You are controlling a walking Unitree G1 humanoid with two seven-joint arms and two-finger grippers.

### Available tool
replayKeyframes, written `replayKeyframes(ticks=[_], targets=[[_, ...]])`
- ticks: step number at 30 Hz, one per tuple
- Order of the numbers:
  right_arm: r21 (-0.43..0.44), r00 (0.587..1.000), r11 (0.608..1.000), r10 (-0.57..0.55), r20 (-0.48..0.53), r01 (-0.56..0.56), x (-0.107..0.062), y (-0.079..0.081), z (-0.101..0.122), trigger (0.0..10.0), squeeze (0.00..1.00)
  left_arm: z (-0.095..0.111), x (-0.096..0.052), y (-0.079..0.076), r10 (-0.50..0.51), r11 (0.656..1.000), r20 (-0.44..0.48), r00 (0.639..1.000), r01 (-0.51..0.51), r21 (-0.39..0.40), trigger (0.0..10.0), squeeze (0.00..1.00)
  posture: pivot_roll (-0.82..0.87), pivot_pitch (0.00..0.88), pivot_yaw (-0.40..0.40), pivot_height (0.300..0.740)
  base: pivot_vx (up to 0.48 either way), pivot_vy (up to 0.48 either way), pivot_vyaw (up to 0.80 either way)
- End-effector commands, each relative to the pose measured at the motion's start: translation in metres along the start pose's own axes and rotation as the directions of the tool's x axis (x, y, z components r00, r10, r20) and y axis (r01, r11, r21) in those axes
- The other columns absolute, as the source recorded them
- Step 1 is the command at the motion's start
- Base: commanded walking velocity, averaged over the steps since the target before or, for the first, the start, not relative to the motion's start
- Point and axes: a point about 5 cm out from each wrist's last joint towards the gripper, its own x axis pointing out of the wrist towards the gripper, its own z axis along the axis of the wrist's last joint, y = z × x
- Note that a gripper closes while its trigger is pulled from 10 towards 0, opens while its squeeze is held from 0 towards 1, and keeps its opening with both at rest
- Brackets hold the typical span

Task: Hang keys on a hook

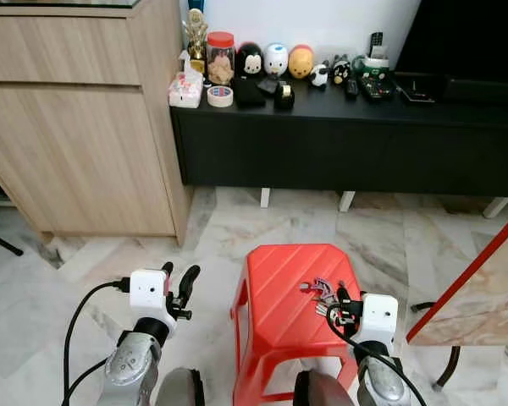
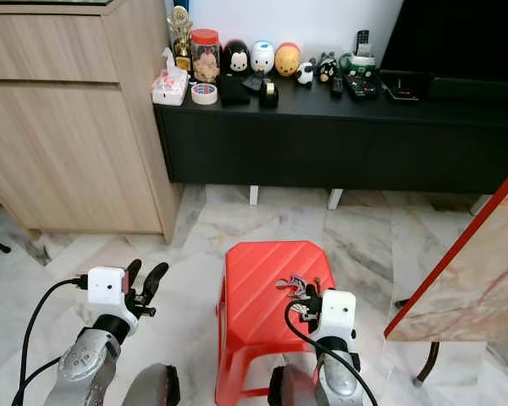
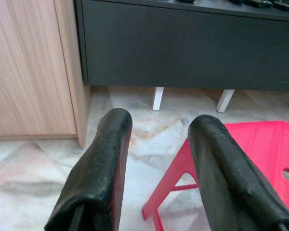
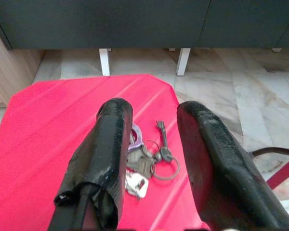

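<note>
A bunch of keys (image 4: 149,161) on metal rings lies on the right part of a red plastic stool's (image 1: 275,288) seat. My right gripper (image 4: 151,113) hovers just above and behind the keys (image 1: 320,292), its two black fingers open with the keys showing between them. My left gripper (image 1: 179,283) is open over the marble floor to the left of the stool, holding nothing. In the left wrist view its fingers (image 3: 103,159) point toward the black cabinet and the stool's edge.
A long black low cabinet (image 1: 347,135) stands ahead, its top crowded with toy figures, a jar, tape and remotes. A wooden cupboard (image 1: 76,118) rises at the left. A red-edged marble panel (image 1: 483,288) leans at the right.
</note>
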Motion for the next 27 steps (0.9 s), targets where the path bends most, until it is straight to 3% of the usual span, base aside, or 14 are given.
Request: replayKeyframes(ticks=[1,15,20,23,27], targets=[[-0.005,1.0,1.0,0.002,-0.003,-0.002,0.0,0.0,0.0,10.0,0.0,0.0,0.001,0.0,0.003,1.0,-0.003,1.0,-0.003,-0.001,10.0,0.0,0.07,0.058,-0.081,0.616,0.251,0.0,0.0],[0.0,1.0,1.0,0.003,-0.014,-0.003,-0.002,0.0,-0.003,10.0,0.0,-0.001,0.002,-0.002,0.001,1.0,-0.001,1.0,-0.001,-0.002,10.0,0.0,0.07,0.062,-0.08,0.616,0.267,0.0,0.0],[-0.012,0.999,1.0,0.008,-0.035,-0.008,-0.002,0.0,-0.006,10.0,0.0,-0.001,0.002,-0.002,0.003,1.0,-0.003,1.0,-0.003,-0.001,10.0,0.0,0.07,0.065,-0.081,0.616,0.0,0.0,0.0],[-0.087,0.993,0.996,0.0,-0.119,-0.011,-0.002,-0.002,-0.017,10.0,0.0,-0.001,0.002,-0.003,0.002,1.0,-0.003,1.0,-0.002,0.0,10.0,0.0,0.07,0.066,-0.081,0.616,0.0,0.0,0.0],[-0.117,0.978,0.993,-0.002,-0.208,-0.023,-0.003,-0.004,-0.029,10.0,0.0,-0.001,0.002,-0.003,-0.002,1.0,-0.004,1.0,0.002,-0.001,10.0,0.0,0.07,0.067,-0.081,0.616,0.0,0.0,0.0]])
